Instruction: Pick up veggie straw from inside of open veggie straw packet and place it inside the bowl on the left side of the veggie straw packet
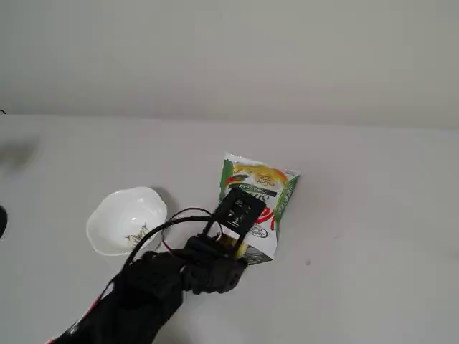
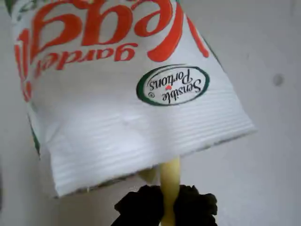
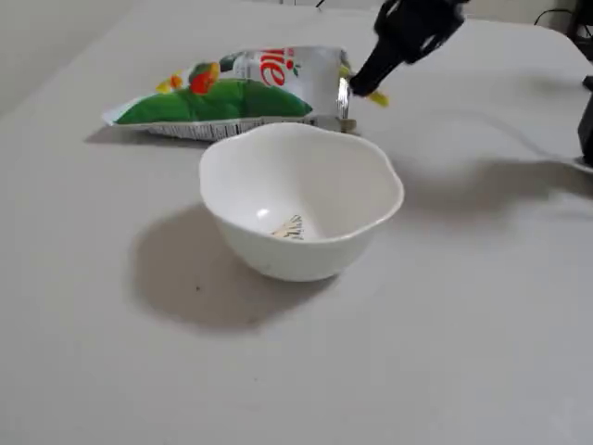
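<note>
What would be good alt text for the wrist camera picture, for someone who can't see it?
A yellow veggie straw sticks out of the open end of a white veggie straw packet, pinched between the dark fingers of the gripper at the bottom edge. The packet, with red lettering and a green oval "Sensible Portions" logo seen upside down, lies on a pale grey table.

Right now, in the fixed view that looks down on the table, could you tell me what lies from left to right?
The bowl → the pincer, at the packet's open end → the veggie straw packet.
</note>
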Robot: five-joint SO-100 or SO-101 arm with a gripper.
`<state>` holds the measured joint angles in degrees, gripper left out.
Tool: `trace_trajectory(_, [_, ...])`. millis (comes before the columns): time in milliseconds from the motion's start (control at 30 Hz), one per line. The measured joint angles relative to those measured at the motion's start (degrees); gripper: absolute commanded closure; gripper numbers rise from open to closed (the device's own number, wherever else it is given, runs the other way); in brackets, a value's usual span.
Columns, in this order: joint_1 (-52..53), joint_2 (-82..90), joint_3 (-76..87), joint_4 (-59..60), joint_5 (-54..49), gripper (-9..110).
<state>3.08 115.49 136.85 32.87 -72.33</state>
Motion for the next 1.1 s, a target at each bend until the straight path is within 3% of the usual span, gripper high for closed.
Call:
trace_trajectory(167, [-3.4,14.7,0.0,14.9,0.5,101])
trace_trajectory(467, [-15.4,27.1,-6.2,28.4,10.8,101])
trace_trajectory(733, [-26.7,9.4,-19.4,25.2,20.5,101])
trace_trajectory(1100, [-31.8,-19.4,-35.3,18.3,27.5,99])
